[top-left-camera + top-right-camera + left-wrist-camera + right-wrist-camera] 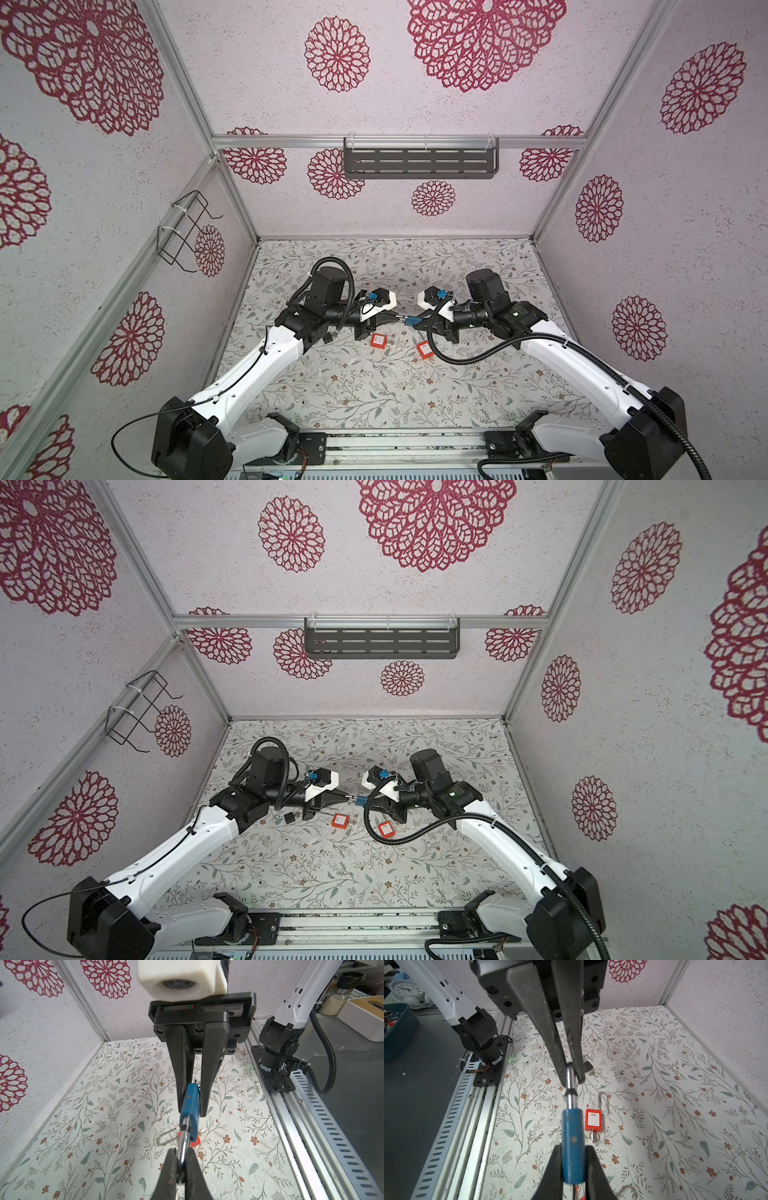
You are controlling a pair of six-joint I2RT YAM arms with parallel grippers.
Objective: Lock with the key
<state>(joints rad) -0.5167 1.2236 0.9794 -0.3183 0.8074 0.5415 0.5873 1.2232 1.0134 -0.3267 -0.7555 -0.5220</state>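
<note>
One blue plastic padlock (573,1126) is hanging above the floral tabletop (675,1105), right gripper (574,1150) clamping its body, left gripper (182,1154) pinching its silver metal shackle (570,1076)

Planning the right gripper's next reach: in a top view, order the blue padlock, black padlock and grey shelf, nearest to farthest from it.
1. blue padlock, held in the right gripper.
2. black padlock, on the table, left side.
3. grey shelf, high at the back.
</note>
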